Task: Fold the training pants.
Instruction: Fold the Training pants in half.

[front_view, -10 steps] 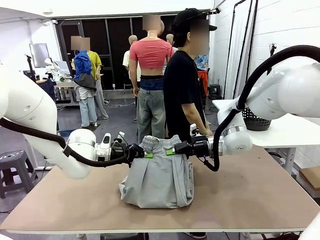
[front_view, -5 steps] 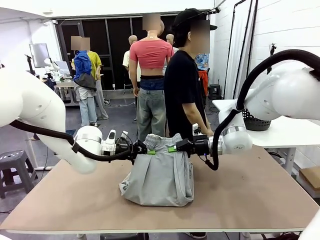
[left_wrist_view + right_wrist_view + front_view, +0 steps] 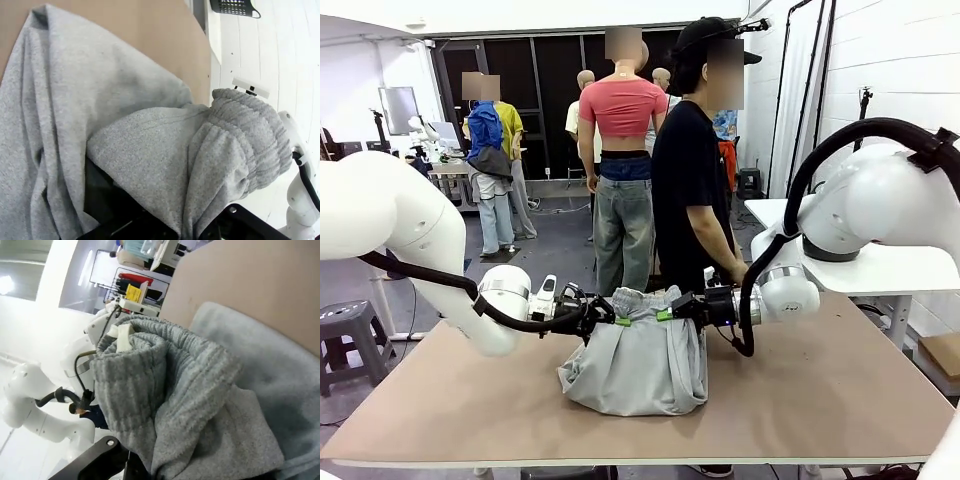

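1. Here the left gripper [image 3: 616,320] is clamped on the left end of the gathered waistband of the training pants [image 3: 638,365]; its green pads show at the fabric's edge in the front view, and in the left wrist view its dark fingers [image 3: 107,200] disappear under the grey cloth.
2. The right gripper [image 3: 665,315] is pinched on the waistband's right end, level with the other one, so the band bunches up between the two.
3. In the right wrist view the ribbed elastic band sits rolled just above that gripper's dark body, with the left arm [image 3: 35,405] farther off toward 9 o'clock.
4. The pants hang from the two grippers with the waistband raised off the table [image 3: 840,390]; the lower part is folded under and rests on the tabletop in a rounded heap, near the table's middle.
5. From the pants, the left arm runs out toward 9 o'clock and the right arm [image 3: 880,200] toward 3 o'clock.
6. A person [image 3: 695,170] in a black shirt stands at the far edge at 12 o'clock, just behind the waistband, with a hand [image 3: 736,272] down near the right gripper's wrist.
7. A black basket [image 3: 235,7] sits on a white side table, seen at 1 o'clock in the left wrist view.
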